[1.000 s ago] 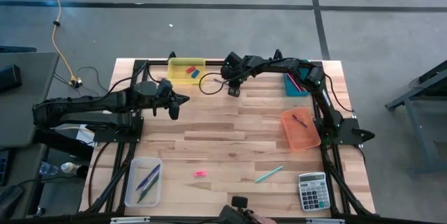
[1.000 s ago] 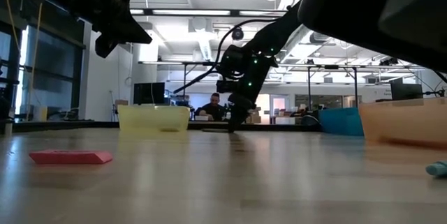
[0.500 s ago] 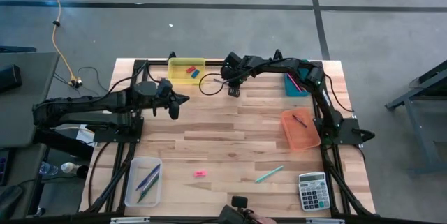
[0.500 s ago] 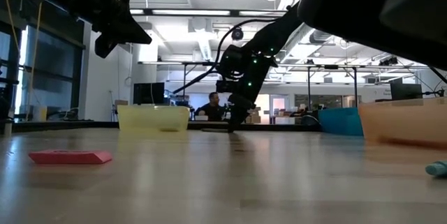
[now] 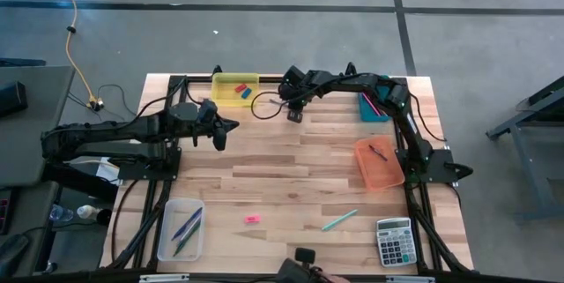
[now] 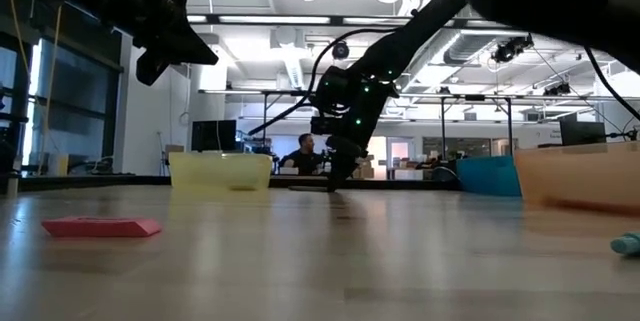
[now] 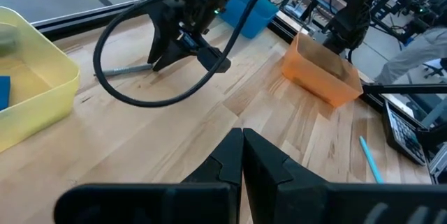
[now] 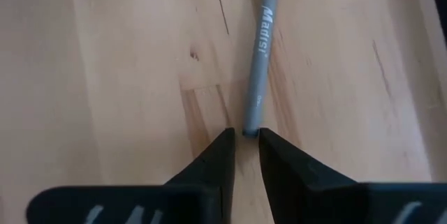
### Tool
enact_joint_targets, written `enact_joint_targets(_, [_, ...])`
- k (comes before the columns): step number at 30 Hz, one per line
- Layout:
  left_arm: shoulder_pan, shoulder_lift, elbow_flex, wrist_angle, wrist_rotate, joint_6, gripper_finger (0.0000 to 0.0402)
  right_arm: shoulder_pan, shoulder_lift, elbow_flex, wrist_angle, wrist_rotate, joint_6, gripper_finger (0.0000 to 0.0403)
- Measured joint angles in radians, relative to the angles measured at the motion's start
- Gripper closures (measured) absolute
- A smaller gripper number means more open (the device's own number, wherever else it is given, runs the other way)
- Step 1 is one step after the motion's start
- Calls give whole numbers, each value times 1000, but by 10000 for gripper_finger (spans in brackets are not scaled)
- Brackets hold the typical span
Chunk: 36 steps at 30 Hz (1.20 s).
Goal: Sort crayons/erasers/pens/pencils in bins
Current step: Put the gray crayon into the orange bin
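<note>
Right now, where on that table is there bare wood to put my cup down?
The widest bare patch is mid-table, between the orange bin and the clear bin, above the pink eraser. It is crowded at the far edge, around the yellow bin and right end effector.

table (image 5: 291, 164): light wood | on it: four bins (image 5: 235, 87), calculator (image 5: 394, 241), pink eraser (image 5: 253, 219), teal stick (image 5: 339, 220)
</note>
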<state>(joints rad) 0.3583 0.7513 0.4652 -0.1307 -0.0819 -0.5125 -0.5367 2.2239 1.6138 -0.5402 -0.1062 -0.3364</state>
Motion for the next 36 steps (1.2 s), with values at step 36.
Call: enact_joint_targets(36, [-27, 0, 0, 4, -16, -19, 402, -19, -17, 35, 61, -54, 161, 274])
